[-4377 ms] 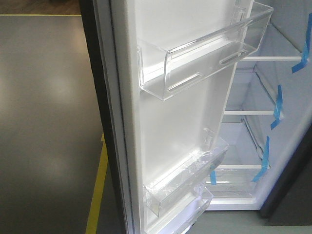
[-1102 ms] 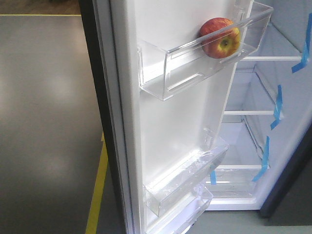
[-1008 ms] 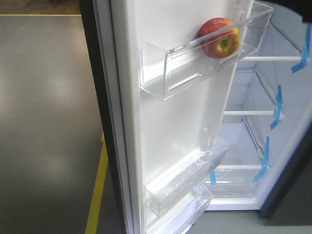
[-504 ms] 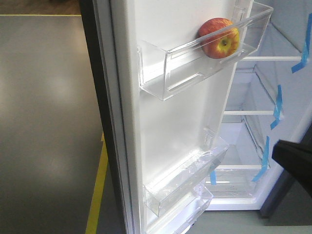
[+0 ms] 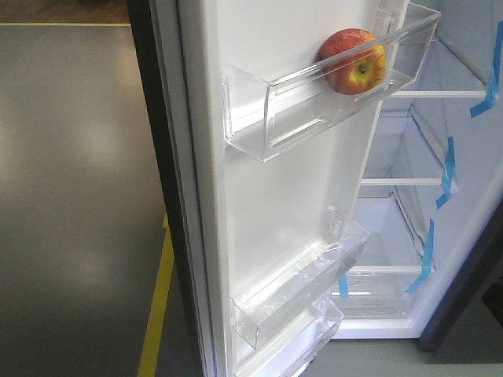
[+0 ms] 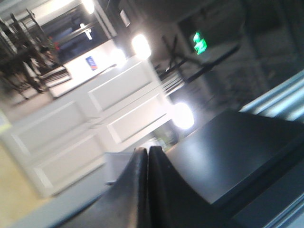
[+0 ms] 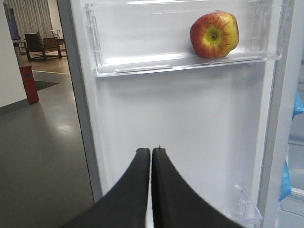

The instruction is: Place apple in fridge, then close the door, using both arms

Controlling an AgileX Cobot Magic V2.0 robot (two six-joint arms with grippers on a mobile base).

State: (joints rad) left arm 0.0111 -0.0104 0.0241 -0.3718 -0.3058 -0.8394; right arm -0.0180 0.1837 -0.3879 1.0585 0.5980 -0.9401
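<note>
The dark shape at lower right has mostly gone. The right end effector (image 7: 151,156) is pressed together, empty; the left end effector (image 6: 147,154) likewise, its view blurred. Beyond, the apple (image 5: 354,61) sits in the upper bin (image 5: 299,118) of the door (image 5: 275,196); the fridge (image 5: 393,228) is cut off.

The red-and-yellow apple (image 5: 353,61) sits in the top clear bin (image 5: 275,118) of the fridge's (image 5: 401,224) open door (image 5: 275,212).
</note>
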